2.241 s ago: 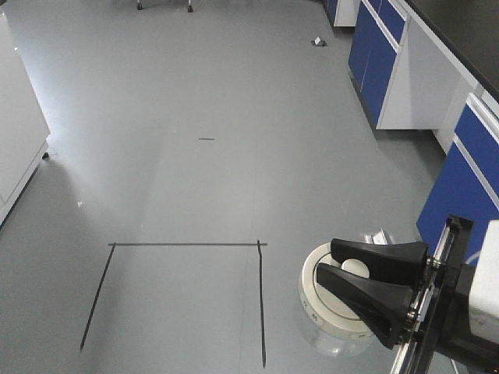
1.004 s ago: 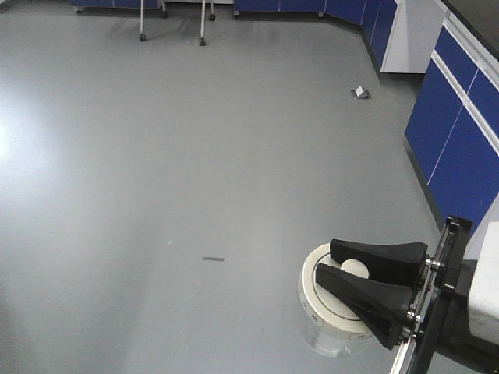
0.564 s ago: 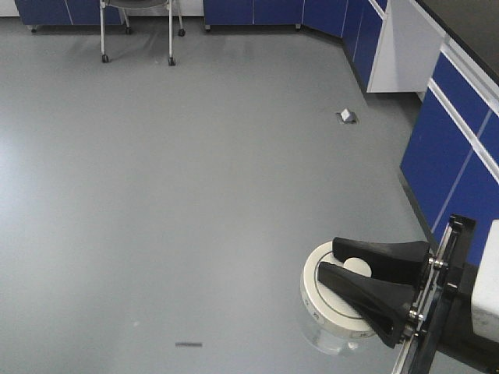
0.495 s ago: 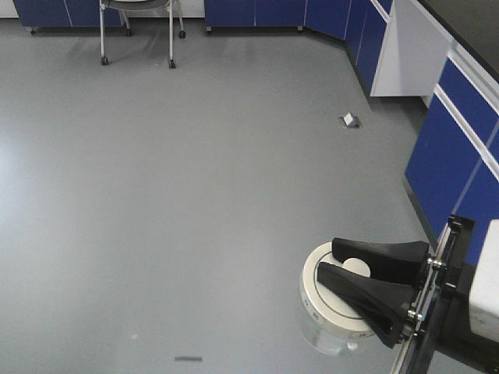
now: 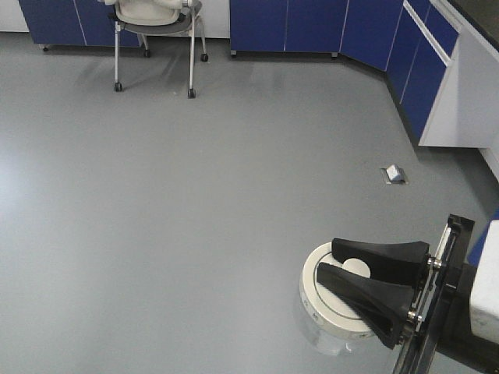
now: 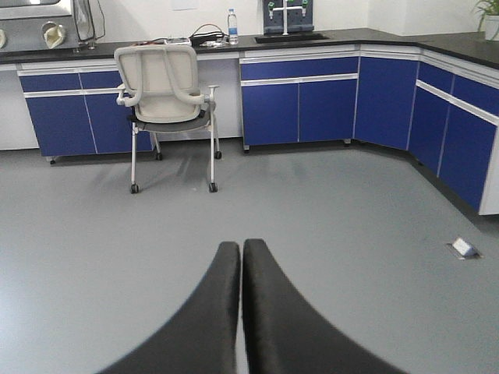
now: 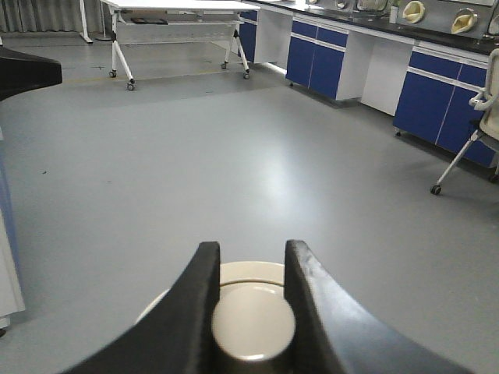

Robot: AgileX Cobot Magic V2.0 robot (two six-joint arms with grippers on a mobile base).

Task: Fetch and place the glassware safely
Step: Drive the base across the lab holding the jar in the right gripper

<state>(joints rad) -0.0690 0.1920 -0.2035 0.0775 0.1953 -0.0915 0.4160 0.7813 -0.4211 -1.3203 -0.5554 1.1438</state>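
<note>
The black tape square and the short dark mark on the floor (image 5: 195,202) have slid out of the front view. A chair (image 5: 153,14) has come in at top left, and blue cabinets (image 5: 312,23) now line the top edge. The floor socket (image 5: 394,174) sits lower and farther right.

The left black gripper (image 6: 240,246) points forward with its two curved fingers (image 6: 209,312) pressed together. The right black gripper (image 5: 327,261) pinches the round cream-white lid knob (image 7: 253,331) of the clear glass jar (image 5: 330,347).
</note>
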